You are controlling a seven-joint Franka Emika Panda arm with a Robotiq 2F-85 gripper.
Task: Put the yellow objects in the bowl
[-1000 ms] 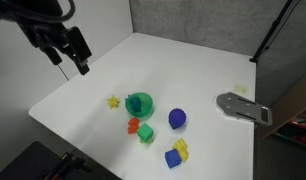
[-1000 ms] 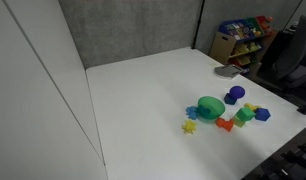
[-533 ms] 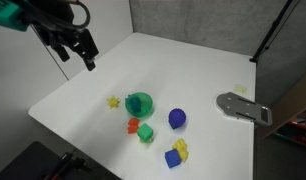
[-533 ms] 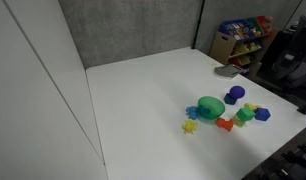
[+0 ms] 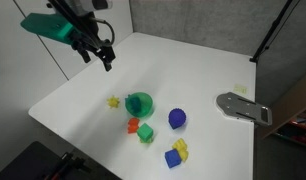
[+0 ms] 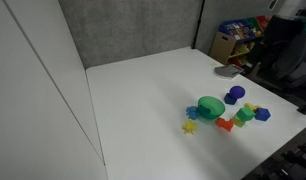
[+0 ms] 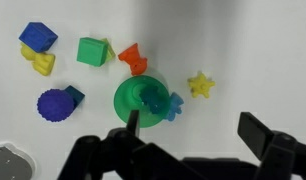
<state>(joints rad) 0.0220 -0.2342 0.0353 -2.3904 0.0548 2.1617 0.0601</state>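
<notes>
The green bowl [image 5: 139, 103] stands on the white table among the toys; it also shows in the other exterior view [image 6: 210, 107] and the wrist view [image 7: 136, 100]. A blue toy piece [image 7: 165, 101] lies partly under it. The yellow star [image 5: 114, 102] [image 6: 190, 127] [image 7: 201, 85] lies beside the bowl. The blocky yellow piece [image 5: 182, 148] [image 7: 38, 62] touches the blue block [image 5: 173, 158] [image 7: 37, 36]. My gripper [image 5: 103, 56] [image 7: 193, 130] is open and empty, high above the table, apart from all the toys.
An orange piece [image 5: 133, 125] [image 7: 131, 57], a green cube [image 5: 146, 132] [image 7: 92, 50] and a blue ball [image 5: 177, 119] [image 7: 53, 103] lie near the bowl. A grey flat object [image 5: 243, 107] lies at the table's edge. A shelf of toys [image 6: 243, 38] stands beyond the table.
In an exterior view my gripper has moved to the right, from the picture's left side. The toys have not moved.
</notes>
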